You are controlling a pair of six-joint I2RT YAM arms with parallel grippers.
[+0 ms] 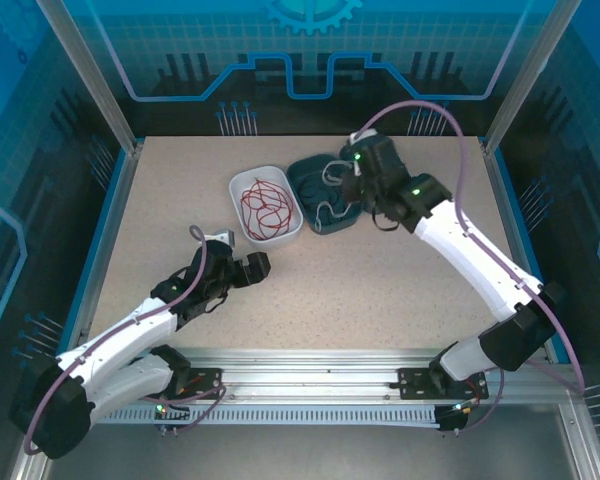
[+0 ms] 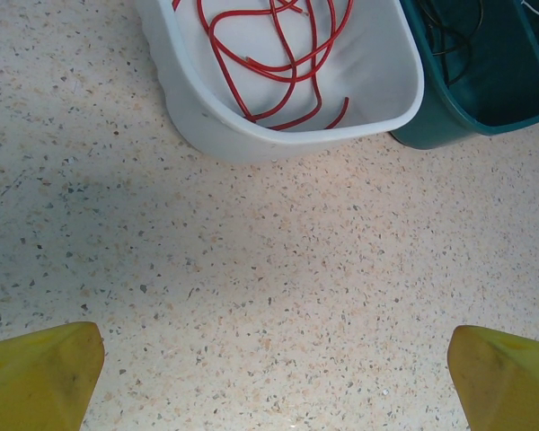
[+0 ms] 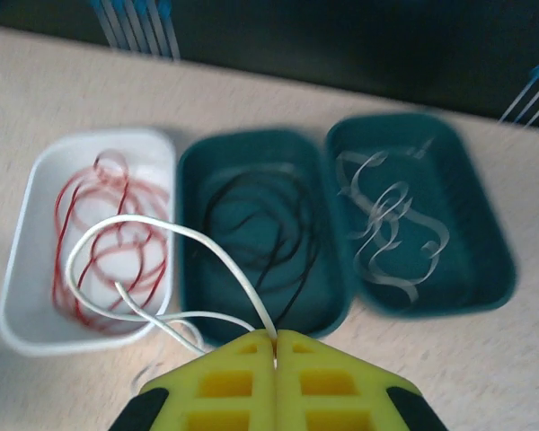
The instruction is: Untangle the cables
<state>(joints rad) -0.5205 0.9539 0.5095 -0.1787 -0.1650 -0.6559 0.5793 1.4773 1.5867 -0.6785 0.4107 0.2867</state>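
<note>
Firstly, the left gripper (image 1: pixel 257 266) is recorded raised above the speckled table (image 1: pixel 380 290), near the white tray and apart from it. In its wrist view the yellow fingertips (image 2: pixel 40 373) are set wide apart at the two bottom corners, with nothing but bare tabletop between them.

Item: white tray (image 3: pixel 18 269), leftmost of three trays set side by side. The red cable (image 1: pixel 265 208) is contained in it, loosely coiled in several overlapping loops.

Item: white cable (image 3: pixel 135 218). It is seen raised in front of the white tray and the left rim of the neighbouring tray, bent into one broad arc. A second, lower strand is crossed beneath it. Both strands are led back to the right gripper.

Item: middle teal tray (image 3: pixel 187 180), touching the white tray. The black cable (image 3: pixel 260 233) is held in it, coiled loosely.

Item: right teal tray (image 3: pixel 485 260), just beside the middle one. Pale, translucent curling strands (image 3: pixel 386 224) are seen in it, but they are blurred and what they are cannot be told.

Item: right gripper (image 3: pixel 276 346), positioned over the teal trays in the top view. Its yellow fingers are pressed together, and the white cable is pinched in the seam between them.
</note>
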